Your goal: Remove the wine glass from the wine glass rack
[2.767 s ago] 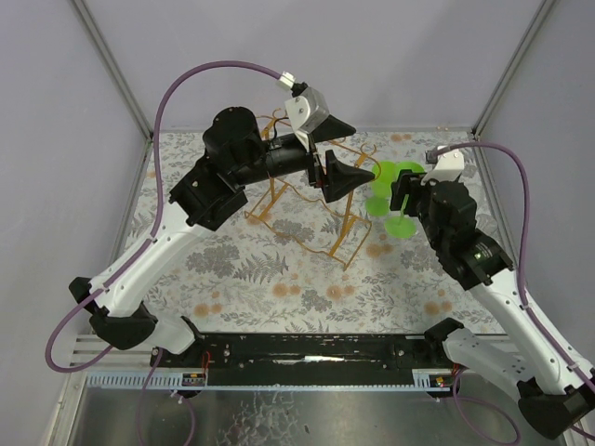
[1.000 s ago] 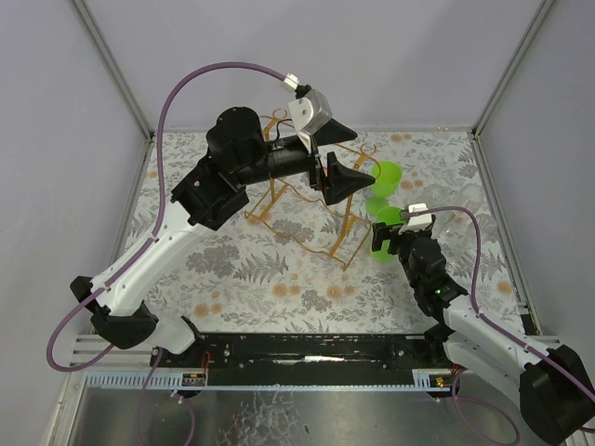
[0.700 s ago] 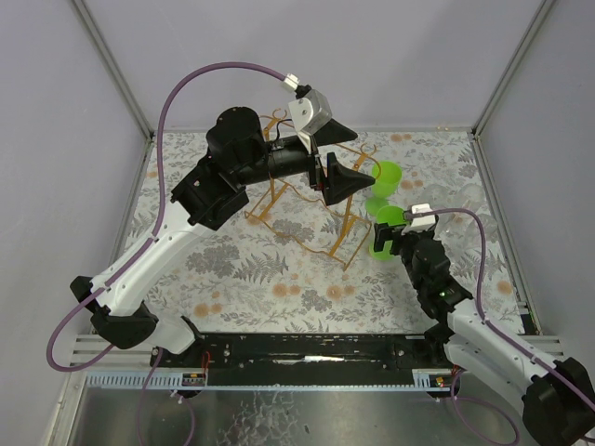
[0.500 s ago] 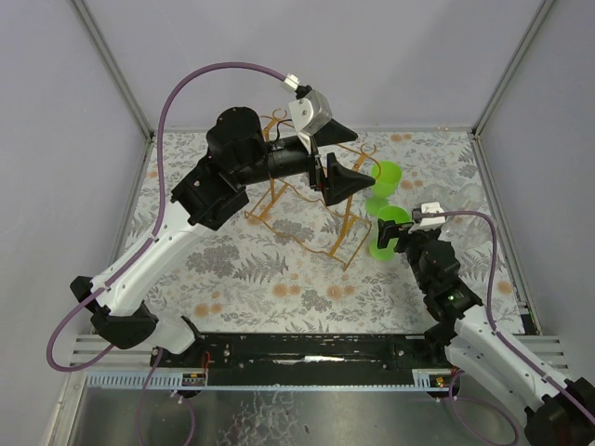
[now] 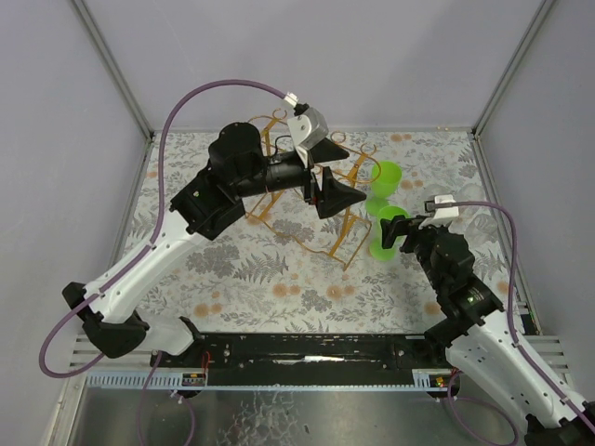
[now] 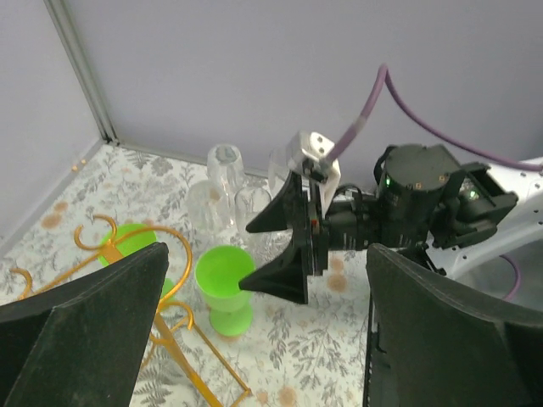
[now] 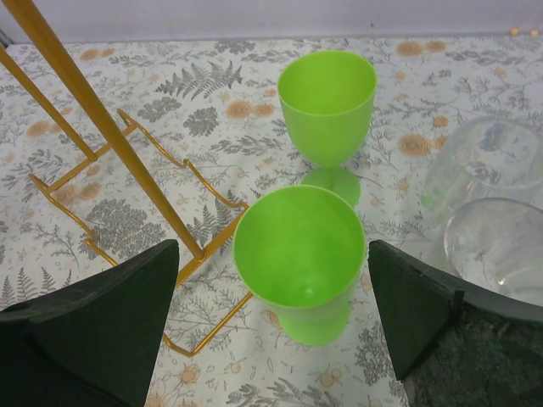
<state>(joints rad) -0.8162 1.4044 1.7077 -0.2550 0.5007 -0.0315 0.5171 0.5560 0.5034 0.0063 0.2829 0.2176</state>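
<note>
The golden wire wine glass rack (image 5: 345, 243) stands mid-table; its bars show in the right wrist view (image 7: 102, 119) and a curled loop shows in the left wrist view (image 6: 109, 236). A green wine glass (image 5: 381, 238) stands upright on the floral mat just right of the rack. My right gripper (image 5: 396, 234) is open around it, with both fingers clear of the bowl (image 7: 299, 246). A second green glass (image 5: 390, 175) stands behind it (image 7: 327, 102). My left gripper (image 5: 332, 177) is open and empty above the rack's right end.
Several clear glasses (image 7: 488, 174) stand right of the green ones, near the back right of the mat (image 6: 222, 182). Grey walls close in the back and sides. The rack's base frame (image 7: 191, 254) lies close left of the near green glass.
My right gripper carried a green glass from beside the rack down to the mat, then opened and drew back to the right. My left gripper shifted slightly nearer over the rack.
</note>
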